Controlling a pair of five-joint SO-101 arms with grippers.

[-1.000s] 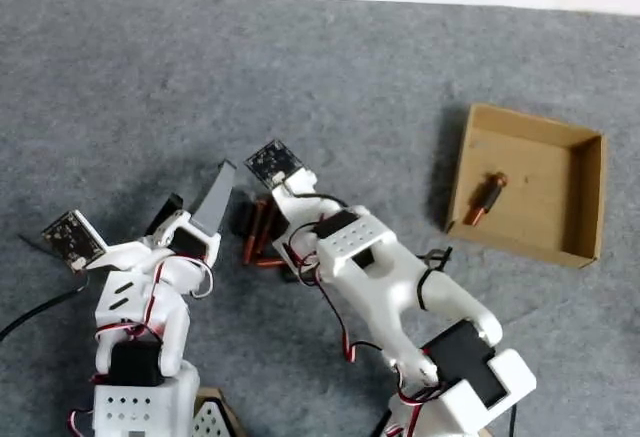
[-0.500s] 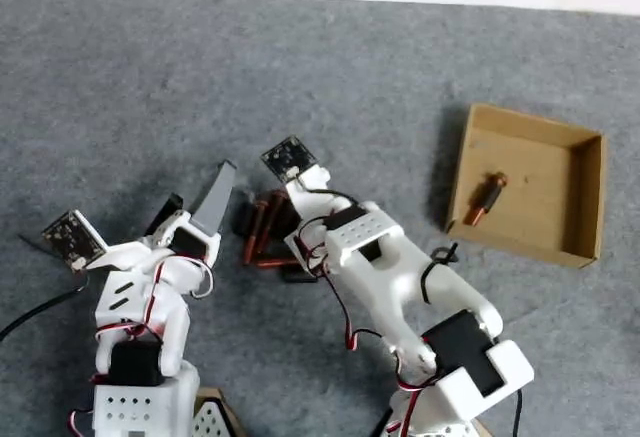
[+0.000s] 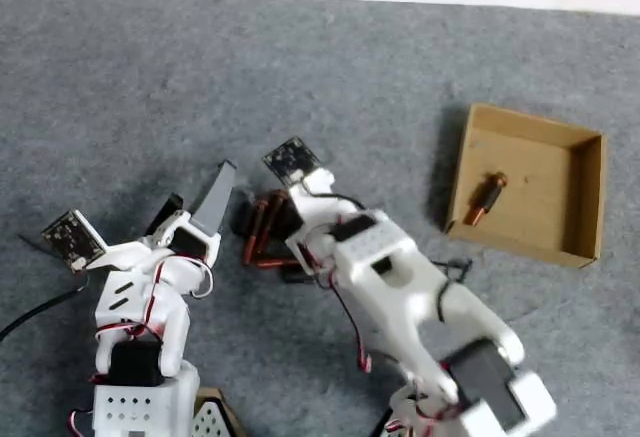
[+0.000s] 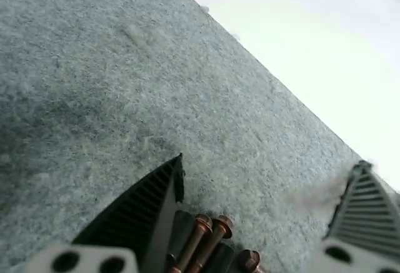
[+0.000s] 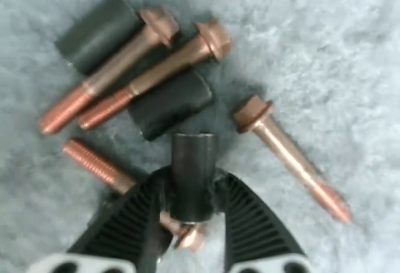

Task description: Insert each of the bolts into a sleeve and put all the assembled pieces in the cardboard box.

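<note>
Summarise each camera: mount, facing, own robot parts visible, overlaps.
High view: fixed overhead, looking down on carpet, both arms, cardboard box.
Left wrist view: on left arm, facing across carpet past its open left gripper to bolts.
Right wrist view: on right arm, facing down; right gripper holds a sleeve among bolts.
Shared: all three show the bolts.

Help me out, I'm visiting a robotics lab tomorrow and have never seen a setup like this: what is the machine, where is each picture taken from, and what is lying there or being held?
These are two white robot arms working on a grey carpet. One picture looks down from above. The other two come from a camera on each arm's wrist. In the right wrist picture, the right hand is closed on a black sleeve. Copper bolts and two more sleeves lie around it. The left hand is open and holds nothing. The cardboard box contains one assembled piece.
</note>
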